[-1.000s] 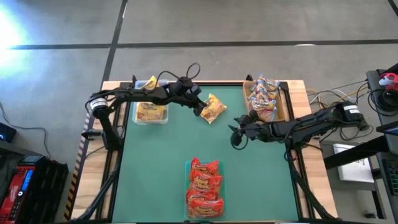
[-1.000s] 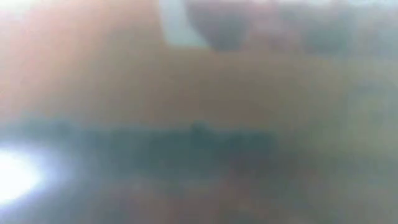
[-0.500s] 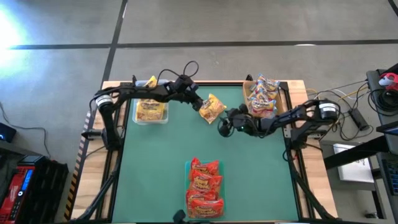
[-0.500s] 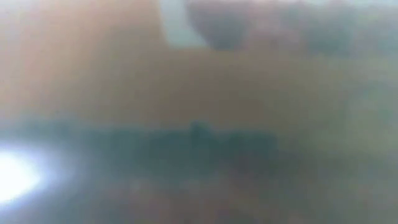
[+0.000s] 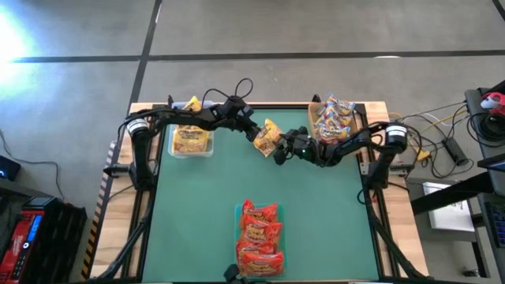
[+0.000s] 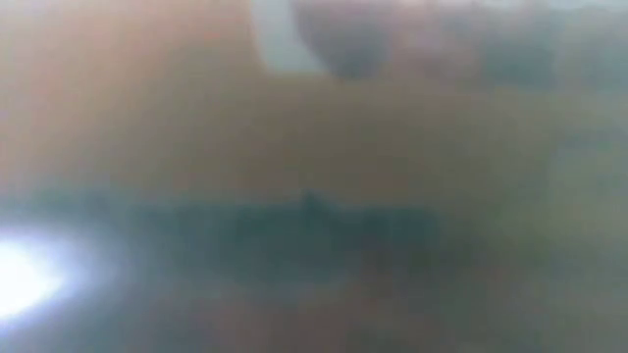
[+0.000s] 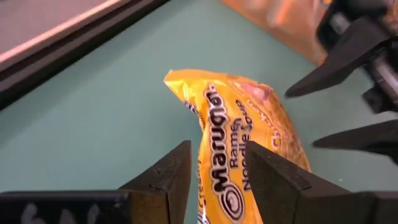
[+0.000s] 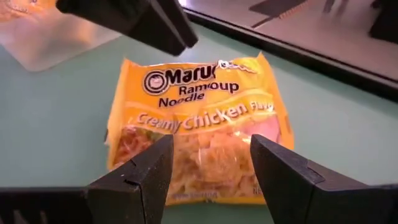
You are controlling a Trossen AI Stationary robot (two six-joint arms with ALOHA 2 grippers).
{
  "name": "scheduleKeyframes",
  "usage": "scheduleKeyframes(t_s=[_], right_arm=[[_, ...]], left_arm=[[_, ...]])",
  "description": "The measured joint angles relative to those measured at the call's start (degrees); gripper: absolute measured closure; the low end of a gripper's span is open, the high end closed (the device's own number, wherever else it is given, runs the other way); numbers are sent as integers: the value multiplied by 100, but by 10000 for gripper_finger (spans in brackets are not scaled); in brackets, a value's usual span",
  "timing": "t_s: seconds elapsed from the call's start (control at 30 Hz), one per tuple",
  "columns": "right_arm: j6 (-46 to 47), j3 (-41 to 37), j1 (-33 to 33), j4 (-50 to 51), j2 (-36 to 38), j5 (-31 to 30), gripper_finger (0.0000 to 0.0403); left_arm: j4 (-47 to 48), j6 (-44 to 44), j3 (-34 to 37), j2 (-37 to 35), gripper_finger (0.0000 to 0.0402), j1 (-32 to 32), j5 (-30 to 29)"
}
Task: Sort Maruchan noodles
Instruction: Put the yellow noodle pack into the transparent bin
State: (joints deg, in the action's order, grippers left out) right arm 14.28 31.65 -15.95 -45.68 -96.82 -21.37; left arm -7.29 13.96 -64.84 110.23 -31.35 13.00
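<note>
A yellow Maruchan noodle packet (image 5: 270,136) lies on the green mat right of the far middle, between my two grippers. My left gripper (image 5: 256,136) is open at the packet's left end, and that crumpled end (image 7: 219,168) stands between its fingers. My right gripper (image 5: 279,151) is open at the packet's opposite end. Its fingers stand on either side of the packet's near part (image 8: 205,155). In the left wrist view its two fingertips (image 7: 314,142) stop just short of the packet (image 7: 249,118). The low view is a blur. My left gripper has the packet's crumpled end (image 7: 211,180) between its two parted fingers, coming slanted down from the table's left. I cannot tell whether either finger touches it. My right gripper shows no contact with the packet.
A clear tray (image 5: 191,142) with yellow packets stands far left, with another yellow packet (image 5: 189,104) in its far end. A brown tray (image 5: 359,126) with pale packets (image 5: 334,122) stands far right. Red-orange packets (image 5: 259,237) are stacked at the near middle. Bare green mat lies between.
My right gripper has travelled toward the table's left and far side, from the mat's right part up to the yellow packet's right end. The packet and my left gripper have stayed about where they were.
</note>
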Motion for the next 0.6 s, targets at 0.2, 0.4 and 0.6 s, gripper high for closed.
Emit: scheduleKeyframes(t_s=[0.2,0.4,0.6], right_arm=[[110,104,-242,-228,-572,482,200],[160,108,-247,-298,-920,617,200],[109,112,-247,-299,-985,611,200]], left_arm=[[-37,-16,0,3,268,-45,1],[-24,-21,0,32,268,-108,440],[-59,21,0,36,268,-110,454]])
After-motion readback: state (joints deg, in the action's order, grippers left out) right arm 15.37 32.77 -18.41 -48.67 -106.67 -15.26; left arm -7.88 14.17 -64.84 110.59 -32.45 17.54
